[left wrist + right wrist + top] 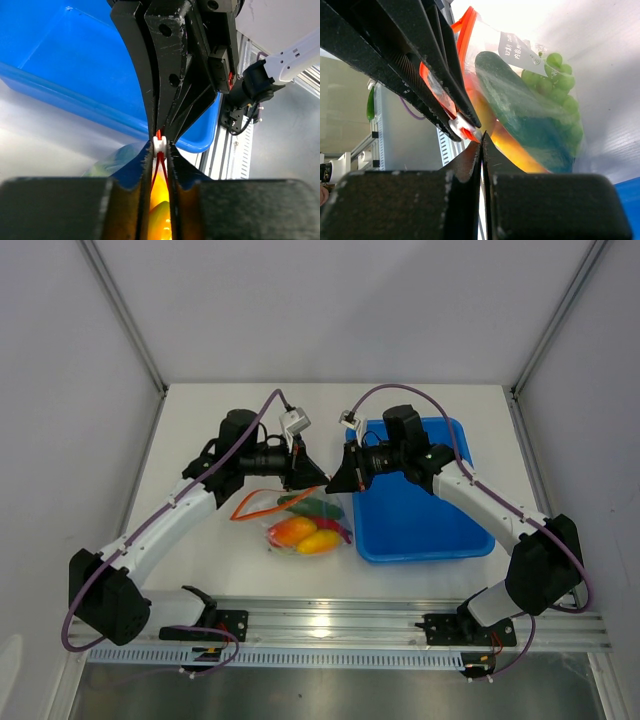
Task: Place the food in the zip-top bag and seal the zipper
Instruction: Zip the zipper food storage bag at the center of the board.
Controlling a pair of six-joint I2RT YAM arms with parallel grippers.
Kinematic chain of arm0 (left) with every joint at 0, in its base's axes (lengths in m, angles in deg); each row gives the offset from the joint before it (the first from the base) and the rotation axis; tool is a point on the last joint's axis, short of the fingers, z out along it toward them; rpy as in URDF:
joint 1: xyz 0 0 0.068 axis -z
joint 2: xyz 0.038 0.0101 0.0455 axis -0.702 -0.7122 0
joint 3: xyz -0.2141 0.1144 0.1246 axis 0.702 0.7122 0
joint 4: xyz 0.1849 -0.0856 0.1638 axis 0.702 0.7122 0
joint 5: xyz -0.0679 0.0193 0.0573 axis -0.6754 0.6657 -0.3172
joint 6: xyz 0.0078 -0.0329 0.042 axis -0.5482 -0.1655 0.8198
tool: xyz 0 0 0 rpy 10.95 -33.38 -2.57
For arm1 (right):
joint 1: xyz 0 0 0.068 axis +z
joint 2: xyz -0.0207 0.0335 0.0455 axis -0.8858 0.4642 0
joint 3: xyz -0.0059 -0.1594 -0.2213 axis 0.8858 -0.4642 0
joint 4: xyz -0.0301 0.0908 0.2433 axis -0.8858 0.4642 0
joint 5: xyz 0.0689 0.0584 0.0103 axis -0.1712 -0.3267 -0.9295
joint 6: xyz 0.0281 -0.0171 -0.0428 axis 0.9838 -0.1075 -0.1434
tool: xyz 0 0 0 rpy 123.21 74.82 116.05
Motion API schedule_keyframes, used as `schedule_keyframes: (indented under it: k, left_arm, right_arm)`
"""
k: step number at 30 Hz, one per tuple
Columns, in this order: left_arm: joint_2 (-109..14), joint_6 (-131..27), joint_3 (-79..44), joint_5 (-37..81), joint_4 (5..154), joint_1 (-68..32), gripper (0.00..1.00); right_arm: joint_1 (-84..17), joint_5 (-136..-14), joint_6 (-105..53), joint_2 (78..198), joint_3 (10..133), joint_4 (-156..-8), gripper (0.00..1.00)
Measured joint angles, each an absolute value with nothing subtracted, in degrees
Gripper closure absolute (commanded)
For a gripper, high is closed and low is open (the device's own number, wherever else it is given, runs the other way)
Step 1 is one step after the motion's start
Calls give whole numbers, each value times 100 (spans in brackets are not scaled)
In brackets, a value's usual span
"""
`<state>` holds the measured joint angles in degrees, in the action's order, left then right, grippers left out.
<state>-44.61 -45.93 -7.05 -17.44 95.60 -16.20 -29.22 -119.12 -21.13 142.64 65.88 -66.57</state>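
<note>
Viewed at the mouth of the zip-top bag point(298, 525): left end effector point(160, 146) narrowed onto the zipper point(465, 22) at its white slider point(461, 125), right end effector point(481, 140) fully closed with tips touching that slider, food point(305, 536) inside, on worktop point(240, 575) beside blue tray point(420, 525).

The left arm point(165, 518) and right arm point(487, 502) have white links and purple cables point(400, 390); the right hand point(159, 131) is scuffed black.
</note>
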Motion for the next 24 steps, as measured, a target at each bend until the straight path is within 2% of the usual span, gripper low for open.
schedule_keyframes:
  k: [4,8,10,11,14,16,22,24]
  left_arm:
    - [-4461,-4604,-716,-1759,9579,-1620,99]
    - [-4461,-4606,-731,-1761,9605,-1620,100]
    - [-4461,-4608,-731,-1761,9616,-1620,99]
    - [-4461,-4612,-731,-1766,9623,-1620,100]
    - [-4461,-4630,-731,-1788,9625,-1616,99]
    - [-4461,-4632,-731,-1803,9625,-1612,99]
    - [-4461,-4639,-731,-1805,9629,-1609,99]
    - [-4461,-4643,-731,-1805,9632,-1609,99]
  right_arm:
    - [-2922,-11921,-2115,14264,6588,-6655,100]
    - [-2922,-11965,-2165,14264,6588,-6631,100]
    - [-2922,-12000,-2204,14264,6588,-6613,92]
    - [-2922,-12020,-2220,14266,6588,-6604,84]
    - [-2922,-12100,-2237,14268,6588,-6572,74]
    - [-2922,-12164,-2242,14270,6588,-6567,72]
    - [-2918,-12317,-2242,14388,6588,-6567,75]
    - [-2909,-12341,-2239,14447,6588,-6576,81]
